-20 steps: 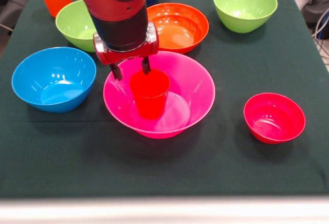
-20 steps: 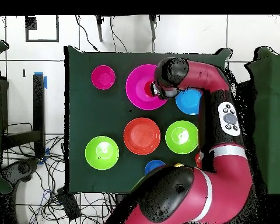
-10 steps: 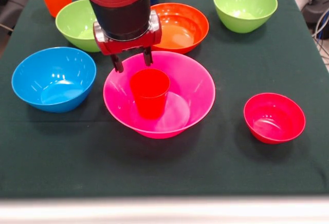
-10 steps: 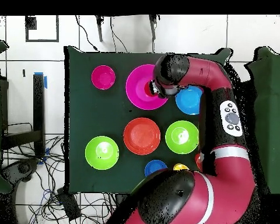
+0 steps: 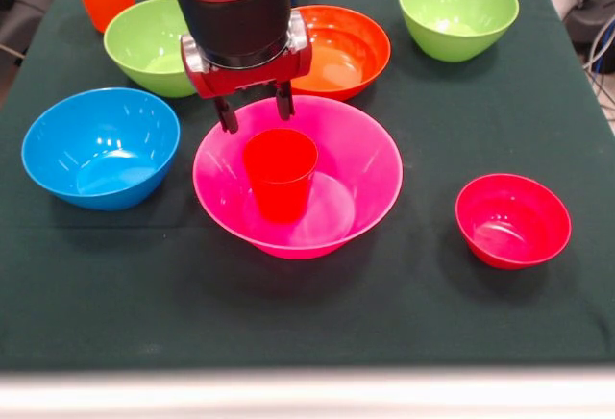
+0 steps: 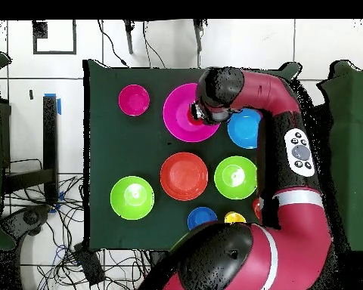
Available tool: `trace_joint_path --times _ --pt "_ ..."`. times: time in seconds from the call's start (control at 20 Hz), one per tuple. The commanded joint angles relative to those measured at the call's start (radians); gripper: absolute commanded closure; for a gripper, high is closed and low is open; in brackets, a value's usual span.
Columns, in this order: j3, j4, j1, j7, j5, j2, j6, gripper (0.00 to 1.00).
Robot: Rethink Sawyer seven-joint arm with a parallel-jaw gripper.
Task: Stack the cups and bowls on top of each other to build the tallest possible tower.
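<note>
While the jaws [image 5: 255,114] hang apart, the red cup [image 5: 280,174] stands just below.

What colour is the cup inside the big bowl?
Red; the cup stands upright in the pink bowl, clearest in the front view.

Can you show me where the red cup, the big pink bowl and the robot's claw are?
red cup [image 5: 280,177]: front view, on its front wall, standing inside the bowl.
pink bowl [image 5: 370,164]: front view, on its inner right wall.
gripper [image 5: 256,112]: front view, midway between its two dark fingertips, above the cup, open.
</note>
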Motion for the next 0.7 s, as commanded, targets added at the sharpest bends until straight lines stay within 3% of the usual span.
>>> trace_joint_path --times 0.05,0.7 --pt "0.047 0.138 0.013 -0.207 -0.033 -0.034 0.080 0.00" --pt "0.054 0.352 0.052 -0.025 0.041 -0.155 -0.008 0.00"
